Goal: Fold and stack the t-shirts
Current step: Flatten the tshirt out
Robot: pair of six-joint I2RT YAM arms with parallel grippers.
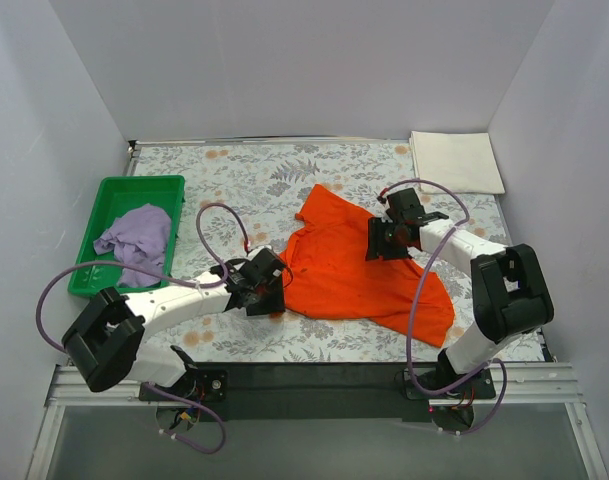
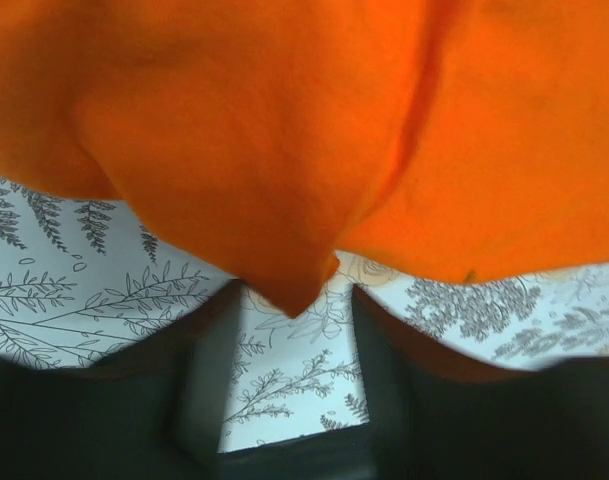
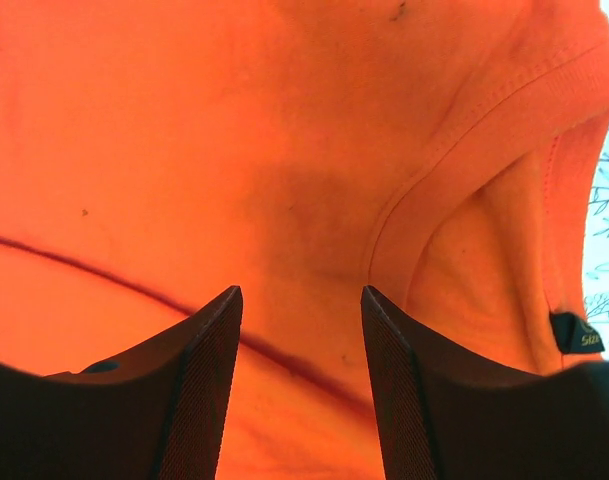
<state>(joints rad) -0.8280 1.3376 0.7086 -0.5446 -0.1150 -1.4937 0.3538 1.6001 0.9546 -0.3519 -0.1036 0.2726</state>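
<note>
The bright orange t-shirt (image 1: pixel 354 270) lies rumpled on the flowered table cover, mid-table. My left gripper (image 1: pixel 268 284) sits at its left edge. In the left wrist view the jaws of that gripper (image 2: pixel 296 296) stand open, and a pointed corner of the orange t-shirt (image 2: pixel 284 200) reaches between the fingertips without being pinched. My right gripper (image 1: pixel 376 240) hovers over the shirt's upper part. In its wrist view that gripper (image 3: pixel 299 292) is open above the orange t-shirt (image 3: pixel 184 150), close to the collar (image 3: pixel 464 130). A pale lilac t-shirt (image 1: pixel 134 235) lies bunched in the tray. A cream-white t-shirt (image 1: pixel 456 160) lies folded at the back right.
The green plastic tray (image 1: pixel 114 195) stands at the left side of the table. White walls close in the left, back and right. A purple cable (image 1: pixel 224 215) loops above the left arm, and another cable (image 1: pixel 419 300) hangs over the shirt's right part.
</note>
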